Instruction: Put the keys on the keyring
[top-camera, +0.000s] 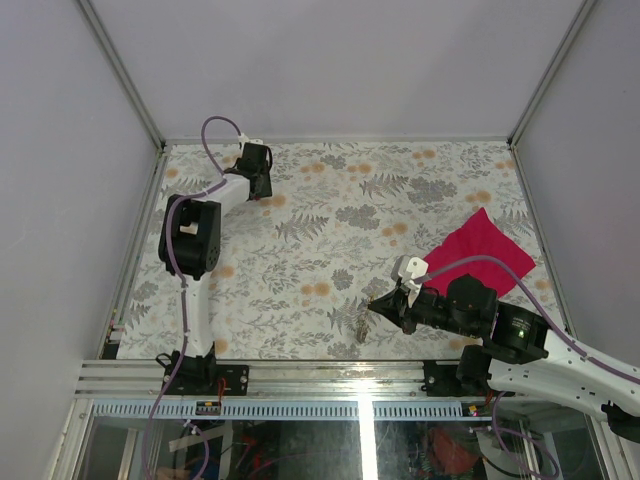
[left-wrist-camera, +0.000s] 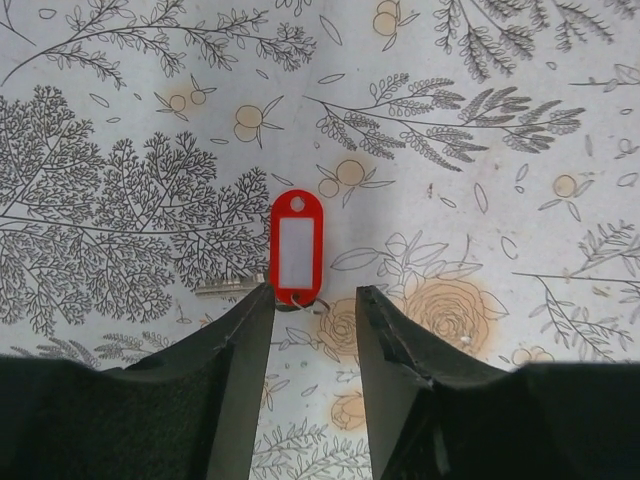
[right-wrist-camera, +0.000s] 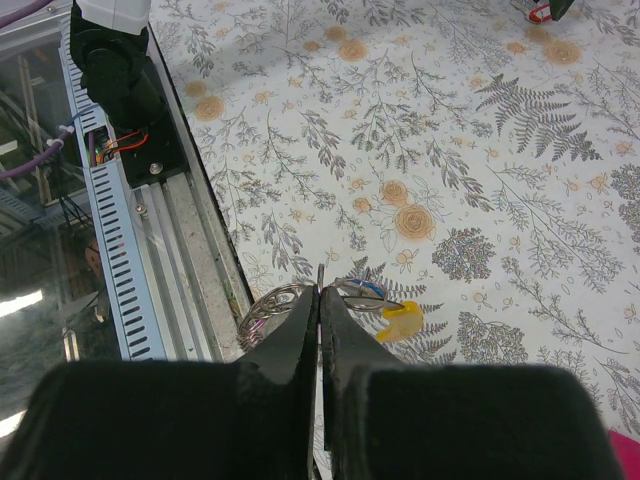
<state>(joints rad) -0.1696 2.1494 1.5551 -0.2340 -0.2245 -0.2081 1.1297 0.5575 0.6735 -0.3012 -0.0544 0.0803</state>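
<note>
We see a table (top-camera: 300, 260) covered in a grey fern and orange blossom print, with 2 robot arms mounted at its near edge; the left arm reaches to the far left corner, the right arm bends over the near edge, and the 2 are well apart. The left gripper (left-wrist-camera: 315, 298) points down at the table with its 2 dark fingers spread apart and nothing between them; the red key (left-wrist-camera: 296, 245) lies flat just beyond the fingertips, its oval red head with a white window pointing away from the gripper, a small wire loop at its near end and a slim metal blade sticking out to the left beside the left finger. The right gripper (right-wrist-camera: 320, 292) has its fingers pressed together, pinching the wire of the keyring (right-wrist-camera: 268, 303); silvery loops curve out on both sides of the fingertips, well above the table and close to the metal rail (right-wrist-camera: 185, 290) at the near edge. The yellow key (right-wrist-camera: 402, 320) hangs at the loop on the right of the fingers, its head in the air above the print. A magenta cloth (top-camera: 482, 250) lies crumpled at the right side of the table, behind the right arm.
</note>
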